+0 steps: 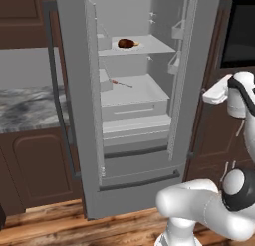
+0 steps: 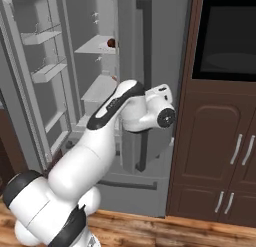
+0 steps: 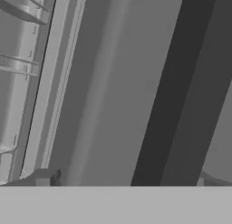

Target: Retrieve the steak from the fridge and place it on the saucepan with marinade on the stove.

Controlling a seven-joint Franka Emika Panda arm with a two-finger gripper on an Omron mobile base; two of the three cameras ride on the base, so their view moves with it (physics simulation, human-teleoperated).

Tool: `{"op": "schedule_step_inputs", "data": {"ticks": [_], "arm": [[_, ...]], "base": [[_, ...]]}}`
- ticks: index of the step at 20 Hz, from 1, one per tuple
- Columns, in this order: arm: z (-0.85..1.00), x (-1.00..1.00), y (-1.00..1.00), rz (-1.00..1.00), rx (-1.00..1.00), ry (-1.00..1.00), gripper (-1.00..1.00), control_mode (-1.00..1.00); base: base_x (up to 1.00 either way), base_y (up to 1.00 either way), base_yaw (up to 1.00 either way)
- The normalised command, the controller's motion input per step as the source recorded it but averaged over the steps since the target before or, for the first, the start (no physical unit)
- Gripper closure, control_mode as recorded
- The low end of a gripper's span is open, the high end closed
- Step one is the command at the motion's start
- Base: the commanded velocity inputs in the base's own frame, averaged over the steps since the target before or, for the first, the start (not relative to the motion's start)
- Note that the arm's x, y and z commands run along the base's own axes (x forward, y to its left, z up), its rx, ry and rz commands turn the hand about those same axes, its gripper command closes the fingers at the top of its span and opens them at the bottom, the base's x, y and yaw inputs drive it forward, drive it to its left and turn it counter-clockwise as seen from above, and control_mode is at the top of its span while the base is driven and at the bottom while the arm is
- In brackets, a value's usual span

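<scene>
The fridge [image 1: 134, 155] stands with both upper doors swung open. The steak [image 1: 126, 43] lies on a small plate on the upper shelf, and a sliver of it [image 2: 111, 42] shows past the right door's edge. My gripper [image 3: 121, 180] is open right against the outer face of the right door [image 2: 155, 51], its small fingertips [image 3: 43, 177] set wide apart on either side of the long dark handle [image 3: 181, 91]. Nothing is held. The hand [image 1: 215, 93] is at mid-door height. The saucepan, marinade and stove are out of view.
A thin red-handled item [image 1: 119, 82] lies on the middle shelf. Door bins [image 2: 47, 71] line the open left door. Dark brown cabinets with a black oven window [image 2: 225, 36] stand to the right. A marble counter [image 1: 25, 108] is to the left.
</scene>
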Motion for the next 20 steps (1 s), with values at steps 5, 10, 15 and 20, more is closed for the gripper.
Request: {"op": "schedule_step_inputs", "data": {"ticks": [5,10,15,20], "arm": [[0.37,-0.95,0.08,-0.27,-0.18,-0.17,-1.0,-1.0],[-0.1,0.37,-0.11,-0.52,-0.02,-0.01,-1.0,-1.0],[-0.29,0.99,-0.19,-0.31,0.0,0.0,-1.0,-1.0],[-0.83,0.82,0.58,-0.15,-0.01,-0.31,-1.0,-1.0]], "base": [[0.0,0.0,0.0],[0.0,0.0,0.0],[0.0,0.0,0.0],[0.0,0.0,0.0]]}}
